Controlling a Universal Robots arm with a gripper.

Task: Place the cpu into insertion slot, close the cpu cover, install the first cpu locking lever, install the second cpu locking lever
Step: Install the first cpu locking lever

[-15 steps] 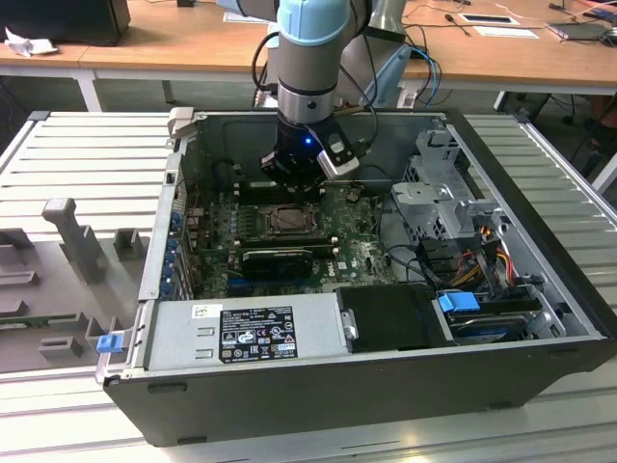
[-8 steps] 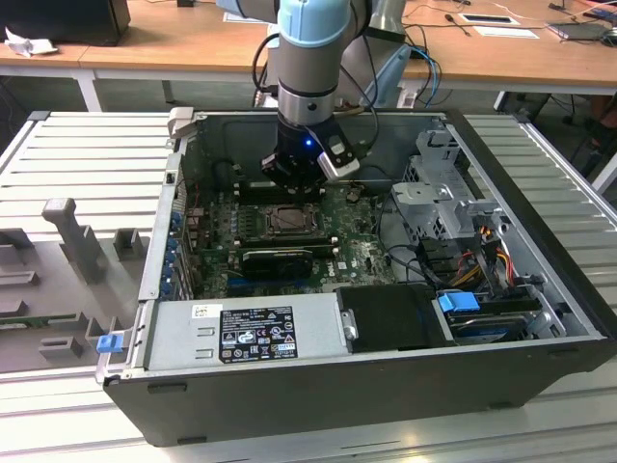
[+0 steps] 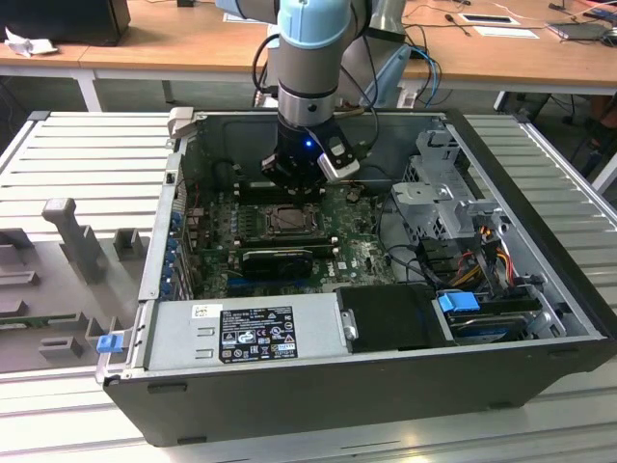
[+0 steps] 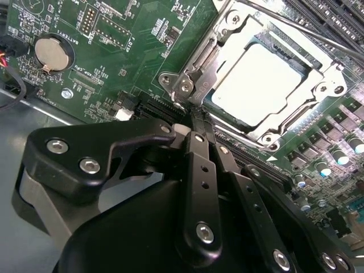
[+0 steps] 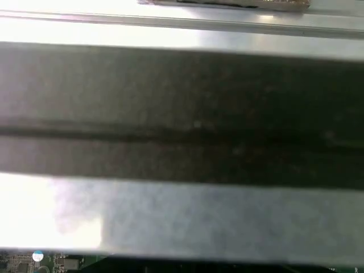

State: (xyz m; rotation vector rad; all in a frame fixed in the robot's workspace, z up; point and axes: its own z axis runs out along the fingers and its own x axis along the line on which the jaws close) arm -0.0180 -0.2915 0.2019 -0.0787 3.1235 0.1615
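Gripper point(image 4: 196, 132) hung low inside the open case point(image 3: 540, 193), its fingers point(image 4: 200, 170) drawn together with nothing between them, tips beside the metal rim of the slot point(image 4: 196, 85) in the second wrist view. We saw the cpu point(image 4: 259, 82) already lying in the slot, pale top showing through the window of the cover point(image 4: 318, 68), which lay down over it. We could not tell whether either locking lever was hooked. We judged the main danger to be a sideways slip: the tips stood close to the hinge hardware at the slot's corner, and a push off line could have scraped the green board point(image 4: 114, 51) or skidded onto the small parts around the coin cell point(image 4: 54, 52). Room was tight. In the exterior view the slot point(image 3: 286, 220) sat just under the wrist, with a black expansion card point(image 3: 278, 258) near it, the drive cage point(image 3: 443, 188) toward the exterior view's right, and the case wall behind the arm. Cables point(image 3: 472, 260) lay close to the gripper point(image 3: 289, 193). Straight up looked like the only free way out.
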